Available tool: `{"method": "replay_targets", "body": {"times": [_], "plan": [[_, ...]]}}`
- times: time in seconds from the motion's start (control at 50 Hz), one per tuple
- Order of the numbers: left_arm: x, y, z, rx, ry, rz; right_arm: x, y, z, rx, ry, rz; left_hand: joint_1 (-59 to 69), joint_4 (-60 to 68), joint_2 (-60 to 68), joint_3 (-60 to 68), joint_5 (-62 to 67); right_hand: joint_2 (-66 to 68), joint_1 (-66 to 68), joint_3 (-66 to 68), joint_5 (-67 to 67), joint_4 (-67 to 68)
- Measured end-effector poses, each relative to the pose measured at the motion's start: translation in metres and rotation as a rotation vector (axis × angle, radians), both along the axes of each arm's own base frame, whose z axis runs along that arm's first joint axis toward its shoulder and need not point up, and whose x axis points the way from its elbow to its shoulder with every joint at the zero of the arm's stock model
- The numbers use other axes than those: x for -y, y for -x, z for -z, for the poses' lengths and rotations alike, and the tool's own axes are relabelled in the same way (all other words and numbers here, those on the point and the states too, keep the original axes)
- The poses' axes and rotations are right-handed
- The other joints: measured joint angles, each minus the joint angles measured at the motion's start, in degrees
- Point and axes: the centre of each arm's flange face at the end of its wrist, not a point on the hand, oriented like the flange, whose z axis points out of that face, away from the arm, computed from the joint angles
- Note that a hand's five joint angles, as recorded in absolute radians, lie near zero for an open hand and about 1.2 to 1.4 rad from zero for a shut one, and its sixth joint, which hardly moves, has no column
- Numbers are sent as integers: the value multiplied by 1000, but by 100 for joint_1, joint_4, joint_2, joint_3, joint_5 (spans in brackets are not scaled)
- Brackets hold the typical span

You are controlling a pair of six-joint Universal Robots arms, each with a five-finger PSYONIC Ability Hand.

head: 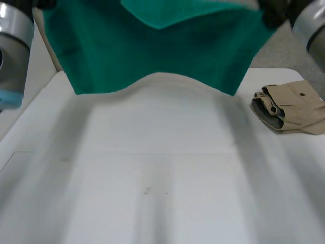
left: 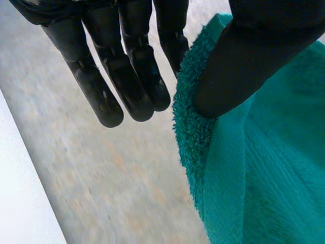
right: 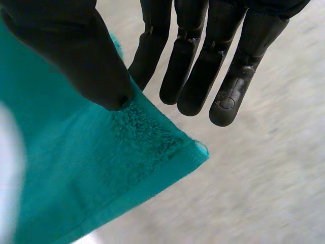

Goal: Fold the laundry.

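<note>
White table (head: 152, 183), green towel (head: 167, 56) aloft, left hand (left: 134, 71), right hand (right: 203, 71) pinching it

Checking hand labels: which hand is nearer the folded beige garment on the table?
Right. The right hand pinches a corner of the green towel on the side of the beige garment; the left hand pinches the far end, across the table.

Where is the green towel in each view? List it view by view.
Head view: green towel hangs lifted over the table's far side, left of the folded beige garment.
Left wrist view: pinched under the left hand's thumb.
Right wrist view: its corner pinched under the right hand's thumb.
Shared landmark: the grey floor.
</note>
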Motion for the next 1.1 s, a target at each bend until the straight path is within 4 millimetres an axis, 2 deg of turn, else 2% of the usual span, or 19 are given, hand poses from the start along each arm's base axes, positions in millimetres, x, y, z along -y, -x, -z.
{"method": "replay_targets", "body": {"times": [0.04, 0.06, 0.08, 0.12, 0.14, 0.16, 0.18, 0.22, 0.32, 0.36, 0.38, 0.42, 0.6, 0.72, 0.88, 0.92, 1.0, 1.06, 1.1], "plan": [[-5, -4, 20, 18, -63, -5, -9, 2, 23, -56, -104, -16, 0, 0, 0, 0, 0, 0, -5, 0, 0, 0], [-5, -4, 20, 18, -63, -5, -9, 2, 23, -56, -104, -16, 0, 0, 0, 0, 0, 0, -5, 0, 0, 0], [-10, -11, 48, 40, -147, -16, -22, 6, 53, -137, -236, -40, 0, 0, 0, 0, 0, 0, 0, 0, 0, 0], [-12, -15, 62, 51, -189, -21, -27, 7, 63, -166, -278, -49, 0, 0, 0, 0, 0, 0, 0, 0, 0, 0], [-15, -20, 82, 68, -249, -28, -38, 10, 85, -229, -366, -69, 0, 0, 0, 0, 0, 0, 0, 0, 0, 1], [-15, -20, 82, 68, -249, -28, -38, 10, 85, -229, -366, -69, 0, 0, 0, 0, 0, 0, 0, 0, 0, 1], [-19, -26, 103, 85, -314, -32, -46, 12, 101, -275, -427, -85, 0, 0, 0, 0, 0, 0, 0, 0, 0, 1], [-27, -34, 132, 108, -403, -31, -60, 16, 126, -347, -518, -108, 0, 0, 0, 0, 0, 0, 0, 0, 0, 1], [-42, -44, 168, 139, -529, -13, -73, 24, 160, -419, -634, -126, 0, 0, 0, 0, 0, 0, 0, 0, 0, 1], [-45, -45, 172, 143, -544, -9, -74, 25, 165, -427, -654, -127, 0, 0, 0, 0, 0, 0, 0, 0, 0, 1], [-52, -48, 179, 149, -575, -1, -77, 29, 178, -440, -701, -126, 0, 0, 0, 0, 0, 0, 0, 0, 0, 1], [-58, -51, 183, 153, -598, 5, -79, 34, 188, -446, -745, -120, 0, 0, 0, 0, 0, 0, 0, 0, -1, 1], [-78, -58, 174, 159, -643, 31, -75, 54, 204, -428, -828, -60, 0, 0, 0, 0, 0, 0, 0, 0, 0, 1], [-86, -59, 169, 176, -670, 34, -78, 62, 205, -444, -864, -45, 0, 0, 0, 0, 0, 0, 0, 0, 0, 1], [-117, -73, 169, 364, -856, -1, -102, 87, 174, -567, -886, -54, 0, 0, 0, 0, 0, 0, 0, 0, 0, 1], [-136, -77, 174, 504, -946, 11, -109, 93, 162, -607, -879, -65, 0, 0, 0, 0, 0, 0, 0, 0, 0, 1], [-155, -79, 178, 659, -1009, 57, -113, 95, 152, -622, -865, -89, 0, 0, 0, 0, 0, 0, 0, 0, 0, 1], [-159, -79, 179, 707, -1005, 81, -114, 94, 149, -620, -854, -107, 0, 0, 0, 0, 0, 0, 0, 0, 0, 1], [-153, -78, 182, 722, -973, 88, -112, 91, 148, -613, -839, -121, 0, 0, 1, 0, 0, 0, 0, 0, 0, 1]]}}
